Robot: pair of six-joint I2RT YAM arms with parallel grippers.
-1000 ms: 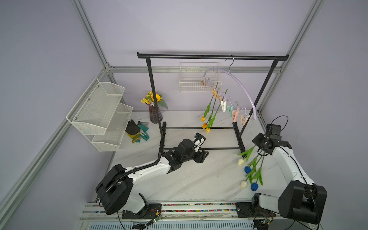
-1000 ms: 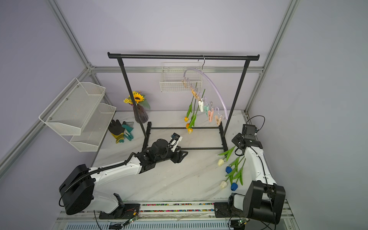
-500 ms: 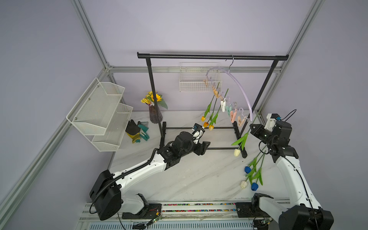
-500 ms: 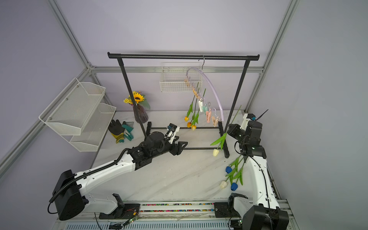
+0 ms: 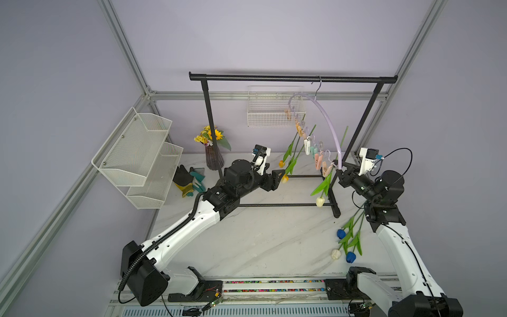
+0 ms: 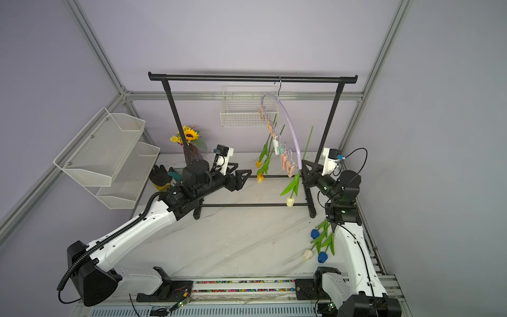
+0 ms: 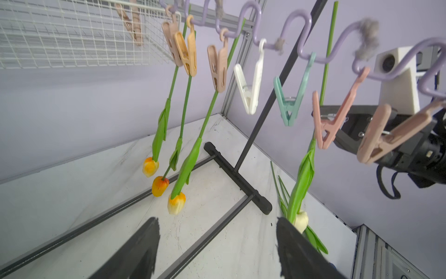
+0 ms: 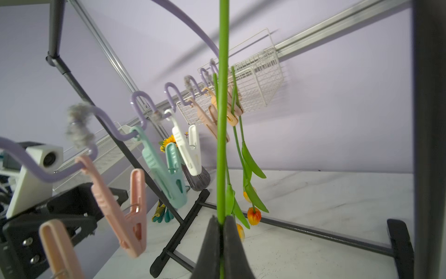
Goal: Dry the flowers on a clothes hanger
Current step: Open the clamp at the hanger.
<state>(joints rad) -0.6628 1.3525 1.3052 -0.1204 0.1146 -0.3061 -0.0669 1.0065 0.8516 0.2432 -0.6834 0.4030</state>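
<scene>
The lilac clothes hanger (image 5: 326, 118) (image 6: 288, 120) hangs by its hook from the black rack. Three yellow and orange flowers (image 7: 177, 203) hang head down from its far clips. The white (image 7: 249, 82), mint (image 7: 289, 96) and pink clips (image 7: 330, 113) hold nothing. My right gripper (image 8: 220, 221) (image 5: 340, 174) is shut on the green stem (image 8: 222, 120) of a white tulip (image 5: 320, 201) (image 6: 290, 201), upside down beside the hanger's near end. My left gripper (image 7: 217, 222) (image 6: 241, 170) is open and empty, just short of the clipped flowers. More tulips (image 5: 348, 241) lie on the table by the right arm.
The black garment rack (image 5: 290, 78) has floor bars and feet (image 7: 239, 178) under the hanger. A white wire basket (image 5: 269, 115) hangs on the back wall and a mesh shelf (image 5: 137, 153) on the left. A sunflower vase (image 5: 214, 159) and gloves (image 5: 189, 179) sit at the back left.
My right arm lifted the white tulip off the table pile up to the hanger's near end. My left arm reached toward the hanger and its jaws opened wider.
</scene>
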